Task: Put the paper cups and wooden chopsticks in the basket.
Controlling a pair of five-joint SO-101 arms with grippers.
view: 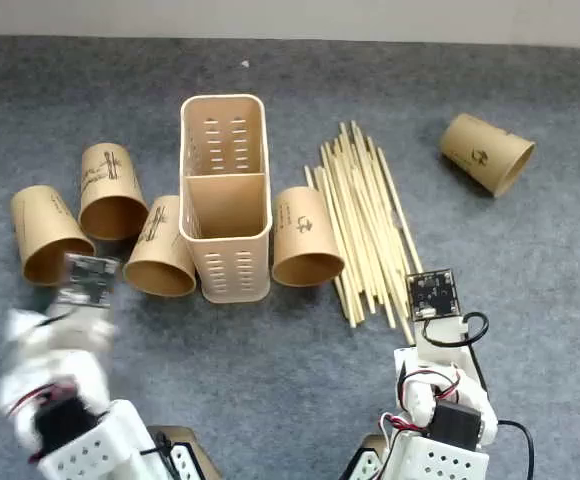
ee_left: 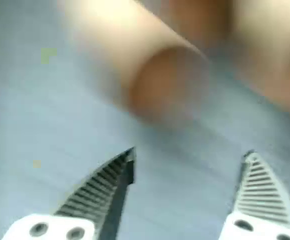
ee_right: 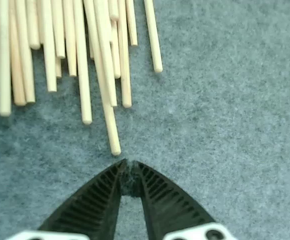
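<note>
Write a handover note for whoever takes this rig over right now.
Left gripper: open, empty, near a brown paper cup lying on its side.
Right gripper: shut, empty, just short of the pale wooden chopsticks.
Beige slotted plastic basket: looks empty.
Four cups lie beside it, a fifth cup beyond the chopsticks.
Done: nothing. Left: every cup and chopstick.

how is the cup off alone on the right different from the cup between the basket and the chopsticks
The lone cup lies by itself, past the chopsticks; the middle cup lies close between them and the basket. In the high view the lone cup's mouth opens down and to the right, while the middle cup's mouth opens nearly straight down. Both are brown paper cups on their sides, outside the basket.
</note>
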